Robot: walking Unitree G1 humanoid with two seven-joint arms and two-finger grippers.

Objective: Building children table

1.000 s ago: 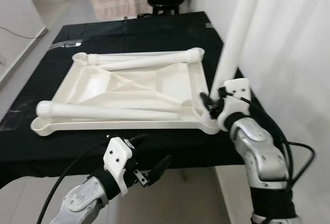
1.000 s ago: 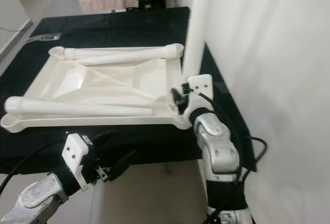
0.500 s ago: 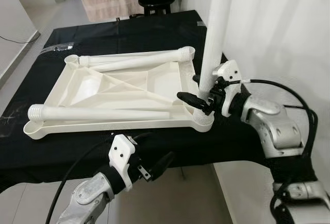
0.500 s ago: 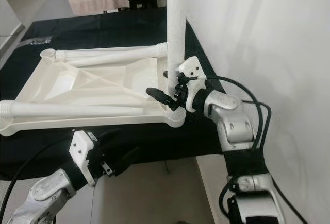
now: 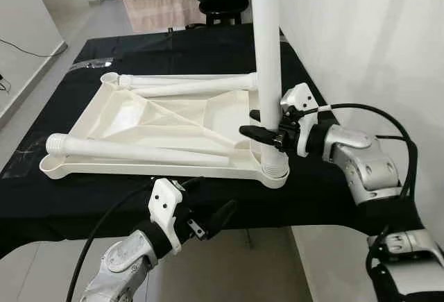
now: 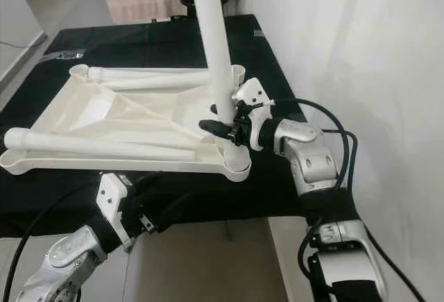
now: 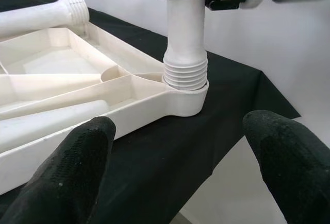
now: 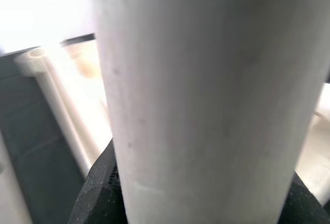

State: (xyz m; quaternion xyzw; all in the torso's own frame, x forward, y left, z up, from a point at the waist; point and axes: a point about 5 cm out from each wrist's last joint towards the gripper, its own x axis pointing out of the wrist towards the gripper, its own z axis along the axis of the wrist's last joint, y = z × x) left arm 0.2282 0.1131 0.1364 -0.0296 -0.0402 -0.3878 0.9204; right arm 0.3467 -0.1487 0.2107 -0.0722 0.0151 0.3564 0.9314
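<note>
Upright leg [image 5: 266,52] in tabletop [image 5: 173,118] corner

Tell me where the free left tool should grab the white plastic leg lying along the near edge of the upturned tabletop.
Probably mid-shaft on the lying white plastic leg, coming down from above with fingers straddling it across its length. The shaft is smooth and round there, while its ribbed threaded end must stay bare for screwing in. The white upturned tabletop rim blocks a low approach from the near side. The left tool is open above the table edge.

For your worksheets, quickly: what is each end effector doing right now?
Left end effector: open, holding nothing, above the table edge.
Right end effector: closed on the upright white leg, which stands in the tabletop's corner socket.
</note>
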